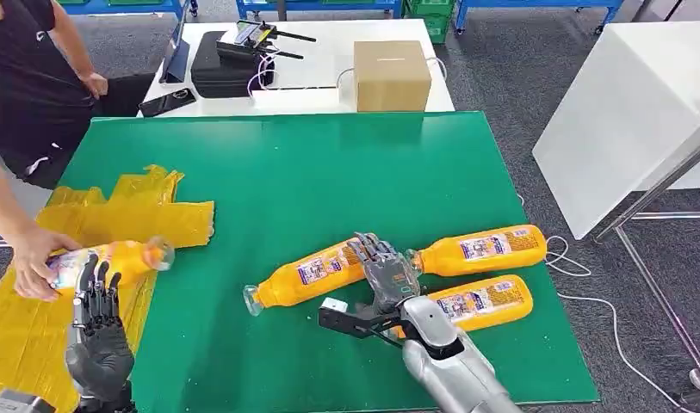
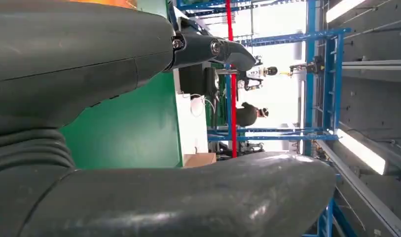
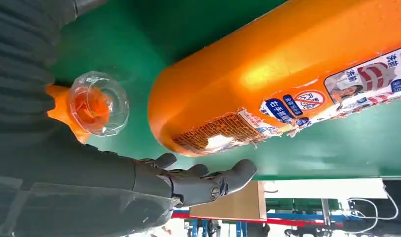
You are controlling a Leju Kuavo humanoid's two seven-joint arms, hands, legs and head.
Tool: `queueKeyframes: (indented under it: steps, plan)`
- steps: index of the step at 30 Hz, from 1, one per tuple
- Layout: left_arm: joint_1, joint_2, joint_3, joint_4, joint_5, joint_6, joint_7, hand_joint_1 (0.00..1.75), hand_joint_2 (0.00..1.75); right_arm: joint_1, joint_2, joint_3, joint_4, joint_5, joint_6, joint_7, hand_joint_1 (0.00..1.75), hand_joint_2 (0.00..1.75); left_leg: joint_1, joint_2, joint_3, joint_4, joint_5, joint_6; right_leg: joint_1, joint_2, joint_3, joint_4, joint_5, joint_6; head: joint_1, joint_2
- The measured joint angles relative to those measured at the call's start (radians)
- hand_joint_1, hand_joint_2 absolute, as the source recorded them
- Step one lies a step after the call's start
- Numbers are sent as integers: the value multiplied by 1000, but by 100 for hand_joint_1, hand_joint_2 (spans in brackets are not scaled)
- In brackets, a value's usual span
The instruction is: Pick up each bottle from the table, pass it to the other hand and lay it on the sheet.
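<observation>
The right hand (image 1: pixel 385 267) reaches over the green table (image 1: pixel 286 181) with its fingers (image 3: pixel 208 180) spread and holding nothing, hovering at the base of the middle bottle (image 1: pixel 307 275), which lies on its side with its clear cap toward the left. In the right wrist view that bottle's orange base sits just past the fingertips, apart from them, and the cap of a second bottle (image 3: pixel 97 103) shows close to the palm. That second bottle (image 1: pixel 484 249) lies just beyond the hand on its right, cap pointing at the hand; a third bottle (image 1: pixel 484 303) lies beside the right forearm, nearer the robot. The left hand (image 1: pixel 96 323) is raised upright at the table's left edge, fingers straight and apart, empty. Just above its fingertips a fourth bottle (image 1: pixel 114 261) lies on the yellow sheet (image 1: pixel 148 211), where a person's hand (image 1: pixel 32 262) grips its base. A cardboard box (image 1: pixel 391 75) stands on the white table behind.
</observation>
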Motion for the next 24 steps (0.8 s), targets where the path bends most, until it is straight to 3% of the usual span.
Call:
queueKeyframes:
  steps: [20,24]
  plan:
    - [0,-2,7,0,7,-8,0,0,0,-2,0,0,3,6,6,7,0,175,0,0,0,0,0,0,0,0,0,0,0,0,0,0]
    - [-25,-14,20,15,67,-170,0,0,0,-137,32,5,151,87,97,75,0,175,0,1,0,0,1,1,-1,0,0,0,1,0,0,0]
